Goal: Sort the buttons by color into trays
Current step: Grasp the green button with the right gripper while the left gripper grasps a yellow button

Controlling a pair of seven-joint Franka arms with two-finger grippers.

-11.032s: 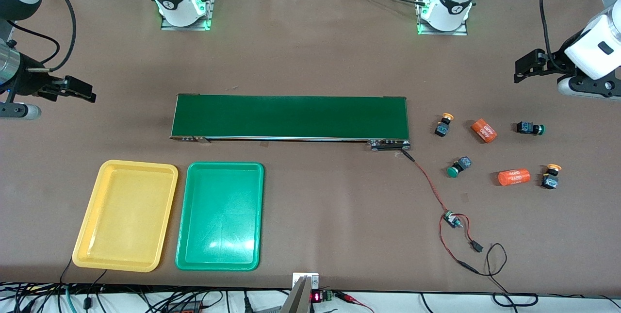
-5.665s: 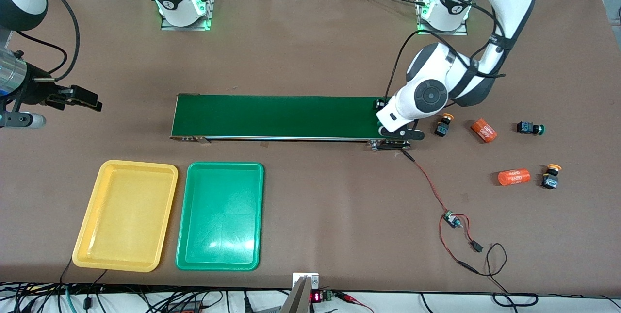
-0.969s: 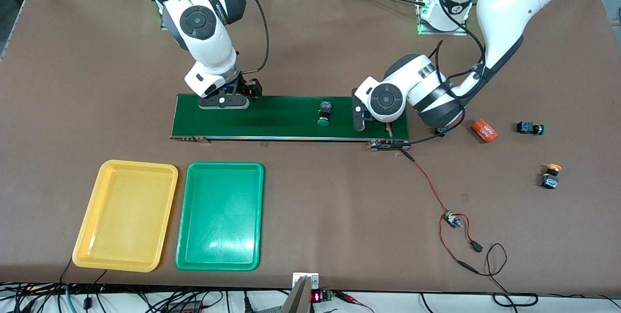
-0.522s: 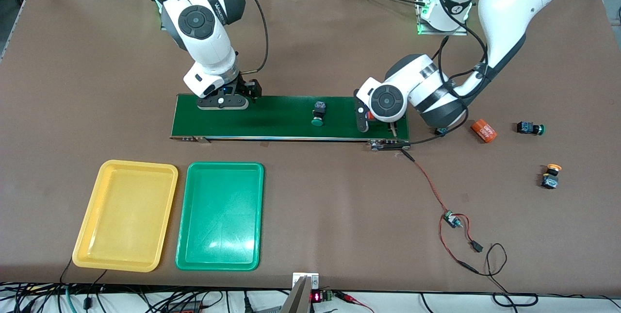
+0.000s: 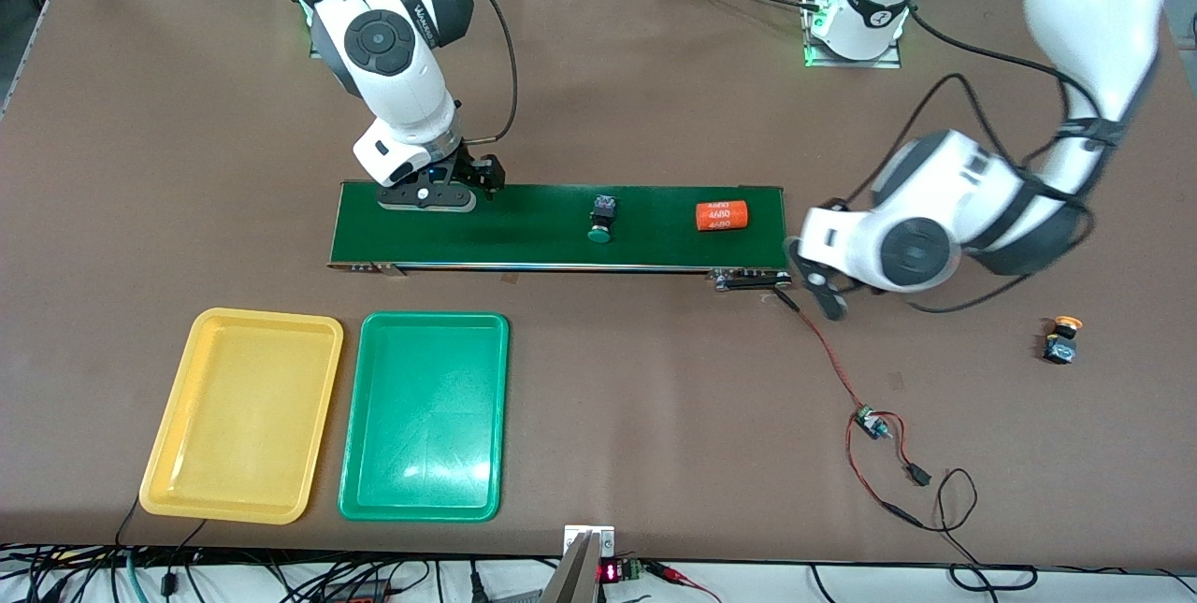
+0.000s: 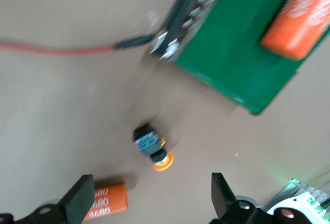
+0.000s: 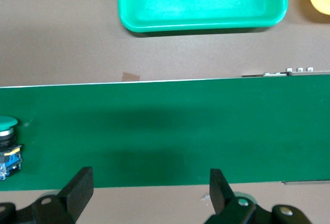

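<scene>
A green-capped button [image 5: 601,218] [image 7: 7,147] lies on the dark-green conveyor belt [image 5: 524,224], about midway along it. My right gripper [image 5: 439,196] [image 7: 149,193] hangs open over the belt's end toward the right arm, with nothing between its fingers. My left gripper [image 5: 821,290] [image 6: 153,203] is open over the table just off the belt's other end. A yellow-capped button [image 6: 151,145] lies on the table close in front of its fingers. Another yellow-capped button [image 5: 1061,341] sits near the left arm's end. The yellow tray [image 5: 266,316] and green tray [image 5: 435,318] [image 7: 201,2] stand side by side, nearer the front camera than the belt.
An orange "4680" cylinder [image 5: 722,215] [image 6: 301,18] lies on the belt near the left arm's end. A second one [image 6: 105,201] lies on the table beside a left finger. A red wire with a small board [image 5: 870,421] trails from the belt's corner.
The left gripper opened, left the orange cylinder on the belt and swung off the belt's end. The green-capped button has drifted along the belt toward the right arm's end.
</scene>
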